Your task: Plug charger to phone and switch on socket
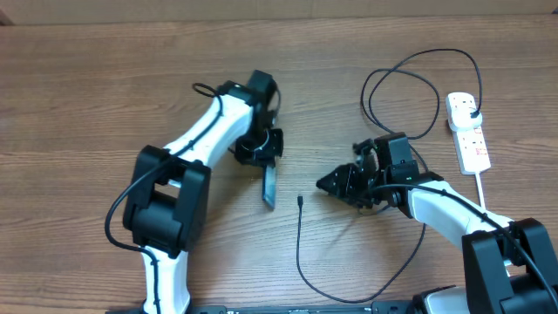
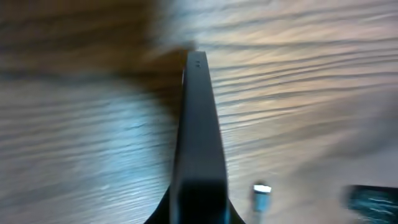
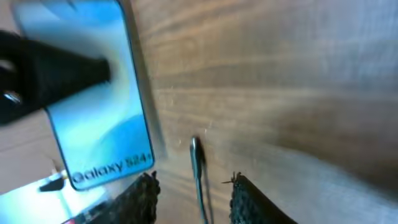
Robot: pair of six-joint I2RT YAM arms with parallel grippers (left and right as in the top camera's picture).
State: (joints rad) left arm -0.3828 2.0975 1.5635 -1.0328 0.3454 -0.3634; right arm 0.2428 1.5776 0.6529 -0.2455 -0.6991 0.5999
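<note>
My left gripper (image 1: 261,150) is shut on the phone (image 1: 268,185) and holds it tilted on its edge on the table. The left wrist view shows the phone's black edge (image 2: 199,124) running away from the jaws (image 2: 198,214). The right wrist view shows the phone's blue "Galaxy S24" screen (image 3: 102,118). The charger's connector tip (image 1: 299,201) lies on the table just right of the phone. My right gripper (image 1: 326,184) is open, with the tip (image 3: 195,149) lying between and ahead of its fingers (image 3: 193,186), untouched. The charger's black plug (image 1: 472,107) sits in the white socket (image 1: 471,139).
The charger's black cable (image 1: 349,299) loops toward the table's front edge, passes under my right arm, and makes a big loop (image 1: 410,83) at the back right. The socket's thick white cord (image 1: 481,187) runs toward the front right.
</note>
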